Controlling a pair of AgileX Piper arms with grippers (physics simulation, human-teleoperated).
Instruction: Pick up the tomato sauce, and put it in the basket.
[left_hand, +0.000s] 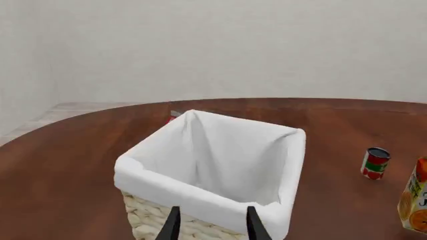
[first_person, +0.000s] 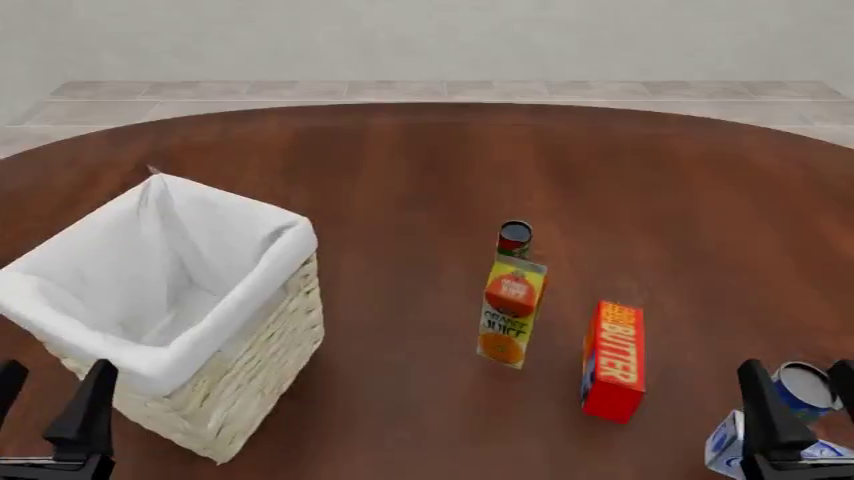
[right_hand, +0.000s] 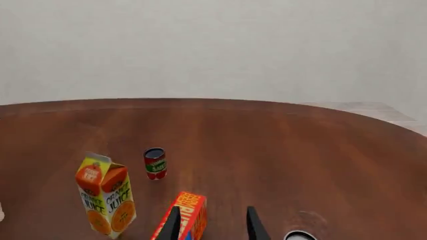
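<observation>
Black fingers of the right gripper (first_person: 798, 412) stand apart, empty, at the table's near right edge. Well ahead and to its left, the small red-labelled, green-banded tomato sauce can (first_person: 514, 238) stands upright, long axis vertical, just behind the yellow-orange juice carton (first_person: 511, 310). The left gripper (first_person: 47, 405), likewise spread and empty, hangs beside the pale wicker, white-lined basket (first_person: 247, 350).
</observation>
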